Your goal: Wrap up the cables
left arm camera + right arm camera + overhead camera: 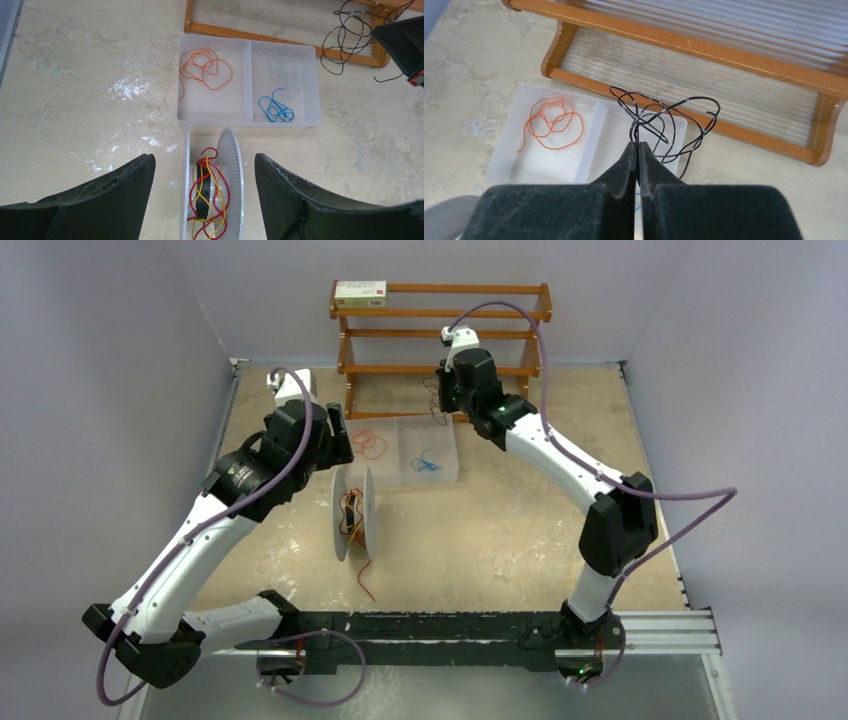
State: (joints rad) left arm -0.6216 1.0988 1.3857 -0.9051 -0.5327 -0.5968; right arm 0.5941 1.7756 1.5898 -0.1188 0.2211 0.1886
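Note:
A grey-white spool (pixel 353 512) stands on edge mid-table with red and yellow cables (pixel 210 190) wound loosely on its black-banded core; a red tail (pixel 366 580) trails toward me. My left gripper (pixel 204 157) is open and empty above the spool's far end, one finger on each side. My right gripper (pixel 638 145) is shut on a tangled black cable (pixel 664 120) and holds it above the right compartment of the clear tray (pixel 590 135). An orange cable (pixel 202 70) lies in the left compartment, a blue one (pixel 276 107) in the right.
A wooden rack (pixel 440 315) stands behind the tray against the back wall, with a small box (pixel 360 292) on its top shelf. The tray (pixel 400 483) sits just beyond the spool. Walls close the table's left, right and back.

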